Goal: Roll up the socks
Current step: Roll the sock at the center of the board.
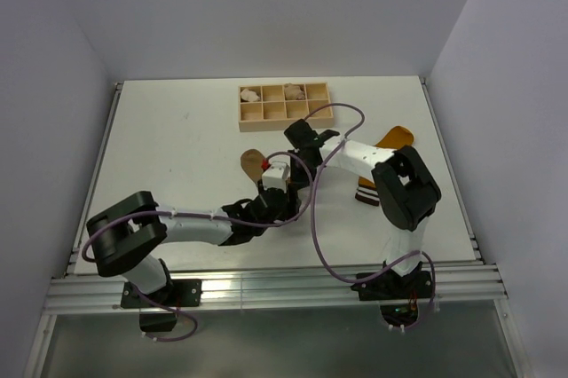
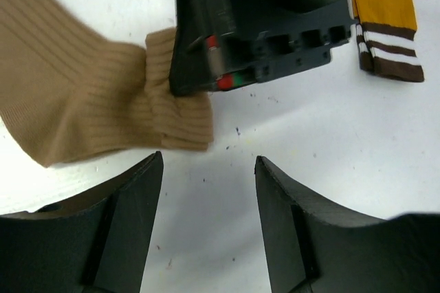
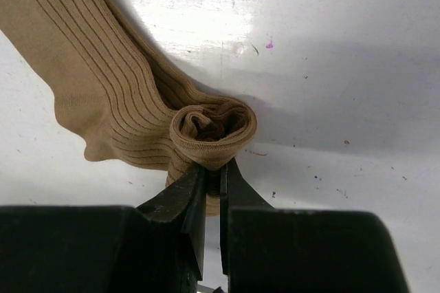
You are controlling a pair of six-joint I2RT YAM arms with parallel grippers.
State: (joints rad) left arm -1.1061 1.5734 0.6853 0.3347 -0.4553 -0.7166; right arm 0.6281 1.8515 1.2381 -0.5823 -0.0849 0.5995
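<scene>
The tan-brown sock [image 1: 252, 162] lies mid-table. In the right wrist view its body [image 3: 103, 80] stretches up-left and one end is curled into a small roll [image 3: 213, 128]. My right gripper [image 3: 213, 169] is shut on that roll; in the top view it [image 1: 295, 161] is just right of the sock. My left gripper [image 2: 208, 159] is open and empty over bare table, just below the sock's ribbed cuff [image 2: 175, 111]; in the top view it [image 1: 284, 190] sits under the right gripper. The mustard-orange sock [image 1: 395, 138], with its striped cuff [image 2: 388, 52], lies to the right, untouched.
A wooden compartment tray [image 1: 321, 114] stands at the back centre, with pale beige bundles [image 1: 293, 91] in some top cells. The right arm's black gripper body [image 2: 275, 25] hangs close ahead of the left gripper. A purple cable [image 1: 315, 218] loops between the arms.
</scene>
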